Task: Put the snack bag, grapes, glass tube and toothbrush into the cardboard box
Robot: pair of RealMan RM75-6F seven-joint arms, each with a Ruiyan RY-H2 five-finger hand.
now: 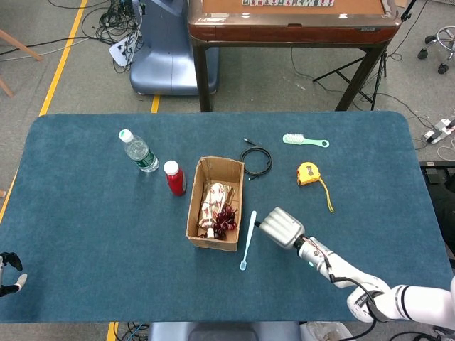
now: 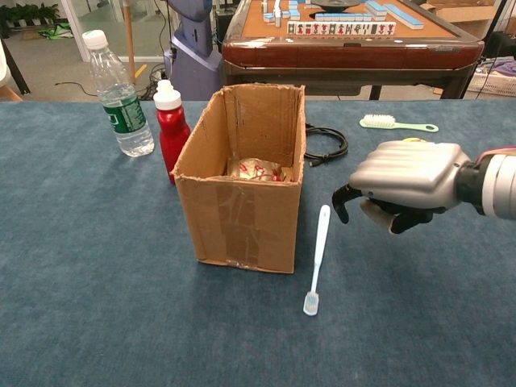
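The cardboard box point(image 1: 193, 207) point(image 2: 242, 218) stands open at mid table. Inside it lie the snack bag point(image 1: 215, 195) point(image 2: 253, 168) and dark red grapes point(image 1: 227, 219). No glass tube shows in either view. The pale blue toothbrush point(image 1: 248, 239) point(image 2: 318, 258) lies flat on the cloth just right of the box, its head toward the front edge. My right hand point(image 1: 282, 227) point(image 2: 403, 182) hovers right of the toothbrush handle, apart from it, fingers curled in and holding nothing. Only a sliver of my left hand point(image 1: 8, 270) shows at the front left edge, its fingers apart.
A water bottle point(image 1: 138, 150) point(image 2: 118, 95) and a red bottle point(image 1: 175, 177) point(image 2: 170, 124) stand left of the box. Behind the box and my right hand lie a black cable point(image 1: 256, 160) point(image 2: 326, 145), a green brush point(image 1: 305, 141) point(image 2: 397, 123) and a yellow tape measure point(image 1: 308, 173).
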